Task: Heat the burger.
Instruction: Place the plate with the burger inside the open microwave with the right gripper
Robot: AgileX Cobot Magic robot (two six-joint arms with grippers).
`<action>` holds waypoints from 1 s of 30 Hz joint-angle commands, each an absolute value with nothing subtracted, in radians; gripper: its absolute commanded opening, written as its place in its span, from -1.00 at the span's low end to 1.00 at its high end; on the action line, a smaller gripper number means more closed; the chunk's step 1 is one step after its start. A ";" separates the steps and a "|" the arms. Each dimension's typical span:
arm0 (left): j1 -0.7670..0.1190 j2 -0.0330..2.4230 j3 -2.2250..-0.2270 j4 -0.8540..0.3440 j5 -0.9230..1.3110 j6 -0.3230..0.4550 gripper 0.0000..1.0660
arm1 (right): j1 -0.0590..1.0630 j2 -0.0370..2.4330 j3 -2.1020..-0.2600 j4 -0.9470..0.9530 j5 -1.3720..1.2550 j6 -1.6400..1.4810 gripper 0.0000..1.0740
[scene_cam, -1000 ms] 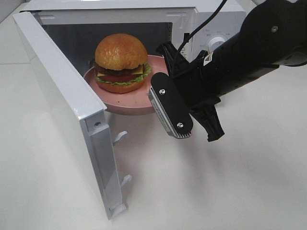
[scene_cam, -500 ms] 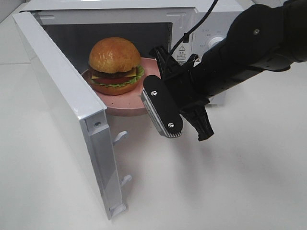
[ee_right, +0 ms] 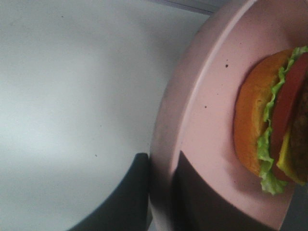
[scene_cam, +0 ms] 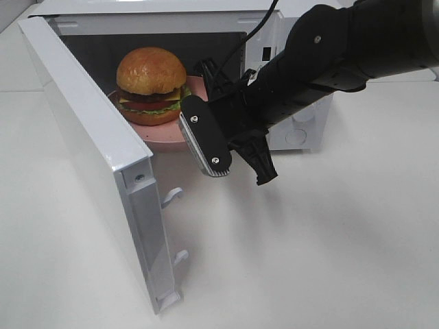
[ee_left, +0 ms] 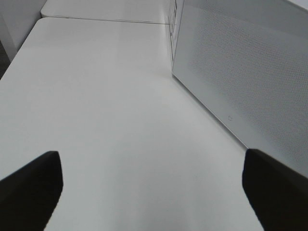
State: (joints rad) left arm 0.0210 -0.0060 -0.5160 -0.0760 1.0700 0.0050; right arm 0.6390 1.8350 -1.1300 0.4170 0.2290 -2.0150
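Note:
The burger, with a golden bun, lettuce and dark filling, sits on a round pink plate in the mouth of the open microwave. My right gripper is shut on the plate's near right rim. In the right wrist view its dark fingers pinch that rim, one on each face, with the burger beside them. I cannot tell whether the plate rests on the oven floor. The left gripper stands open over bare table, nothing between its fingers.
The microwave door swings out wide to the left toward the front of the table, and a perforated panel shows at the right of the left wrist view. White tabletop lies in front and to the right.
The right arm has moved left and toward the back, carrying the plate and burger deeper into the microwave opening. The left gripper shows no change.

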 commanded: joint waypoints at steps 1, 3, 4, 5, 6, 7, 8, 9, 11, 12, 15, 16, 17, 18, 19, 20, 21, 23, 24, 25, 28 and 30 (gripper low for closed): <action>0.023 -0.012 -0.516 -0.079 1.069 0.005 0.74 | 0.638 1.835 -1.167 0.431 0.174 -2.006 -0.85; 0.023 -0.012 -0.516 -0.079 1.069 0.005 0.74 | 0.638 1.855 -1.190 0.426 0.174 -1.992 -0.85; 0.023 -0.012 -0.516 -0.079 1.069 0.005 0.74 | 0.638 1.855 -1.190 0.426 0.174 -1.992 -0.85; 0.023 -0.012 -0.516 -0.079 1.069 0.005 0.74 | 0.638 1.864 -1.199 0.423 0.172 -1.984 -0.85; 0.023 -0.012 -0.516 -0.079 1.069 0.005 0.74 | 0.638 1.882 -1.219 0.409 0.172 -1.963 -0.85; 0.023 -0.012 -0.516 -0.079 1.069 0.005 0.74 | 0.638 1.882 -1.219 0.409 0.172 -1.963 -0.85; 0.023 -0.012 -0.516 -0.079 1.069 0.005 0.74 | 0.638 1.893 -1.236 0.399 0.174 -1.943 -0.85; 0.023 -0.012 -0.516 -0.079 1.069 0.005 0.74 | 0.638 1.893 -1.236 0.399 0.174 -1.943 -0.85; 0.023 -0.012 -0.516 -0.079 1.069 0.005 0.74 | 0.627 1.903 -1.255 0.398 0.173 -1.931 -0.85; 0.023 -0.012 -0.516 -0.079 1.069 0.005 0.74 | 0.627 1.903 -1.255 0.398 0.173 -1.931 -0.85; 0.023 -0.012 -0.516 -0.079 1.069 0.005 0.74 | 0.613 1.906 -1.265 0.389 0.175 -1.928 -0.85; 0.023 -0.012 -0.516 -0.079 1.069 0.005 0.74 | 0.612 1.906 -1.265 0.371 0.172 -1.925 -0.84; 0.023 -0.012 -0.516 -0.079 1.069 0.005 0.74 | 0.612 1.906 -1.265 0.371 0.172 -1.925 -0.84; 0.023 -0.012 -0.516 -0.079 1.069 0.005 0.74 | 0.603 1.906 -1.265 0.364 0.172 -1.911 -0.84; 0.023 -0.012 -0.516 -0.079 1.069 0.005 0.74 | 0.603 1.906 -1.265 0.356 0.172 -1.903 -0.83; 0.023 -0.012 -0.516 -0.079 1.069 0.005 0.74 | 0.603 1.906 -1.265 0.356 0.172 -1.903 -0.83; 0.023 -0.012 -0.516 -0.079 1.069 0.005 0.74 | 0.603 1.906 -1.265 0.346 0.172 -1.879 -0.83; 0.023 -0.012 -0.516 -0.079 1.069 0.005 0.74 | 0.601 1.906 -1.265 0.321 0.168 -1.868 -0.83; 0.023 -0.012 -0.516 -0.079 1.069 0.005 0.74 | 0.598 1.910 -1.265 0.311 0.166 -1.858 -0.83; 0.023 -0.012 -0.516 -0.079 1.069 0.005 0.74 | 0.598 1.910 -1.265 0.311 0.166 -1.858 -0.83; 0.023 -0.012 -0.516 -0.079 1.069 0.005 0.74 | 0.592 1.933 -1.291 0.278 0.169 -1.789 -0.83; 0.023 -0.012 -0.516 -0.079 1.069 0.005 0.74 | 0.592 1.944 -1.301 0.269 0.172 -1.770 -0.83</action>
State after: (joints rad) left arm 0.0210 -0.0060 -0.5160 -0.0760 1.0700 0.0000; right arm 0.6010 1.9560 -1.2850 0.2720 0.2280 -1.7840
